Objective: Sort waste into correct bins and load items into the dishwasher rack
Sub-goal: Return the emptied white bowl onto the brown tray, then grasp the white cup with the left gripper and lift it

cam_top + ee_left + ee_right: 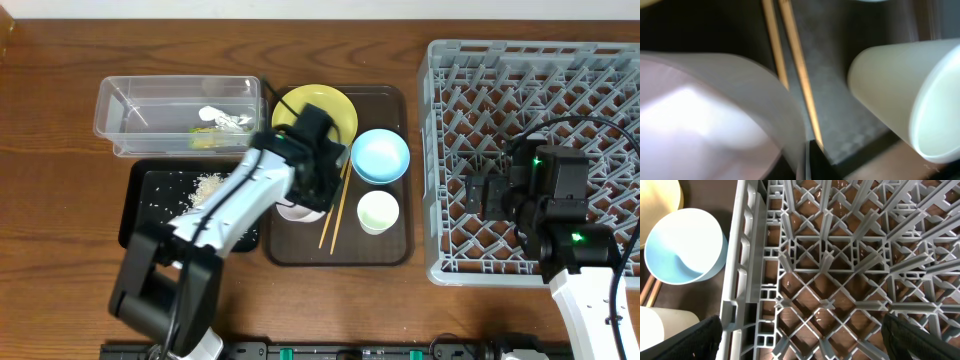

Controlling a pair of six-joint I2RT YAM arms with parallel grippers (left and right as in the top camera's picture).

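White bowl [700,110] right up against the left gripper [312,185], rim at its fingertip; clamped or not, I can't tell. Chopsticks [795,60] just beyond it, cup [905,95] off to its side, so lift straight up, clearing both. Right gripper [805,337] spread wide, empty, above the dishwasher rack [840,255]

The rack [530,160] was grey, a lattice of crossing ribs. The plate [335,106] was yellow, one bowl [380,156] light blue, the cup [379,211] pale cream, and the chopsticks [336,207] tan. The tub [150,110] was clear, the wrapper [205,139] yellow-green. Whitish rice [205,185] speckled the black tray [140,225]. The serving tray [390,250] was dark brown, finely checked. The table [60,130] showed brown wood grain.
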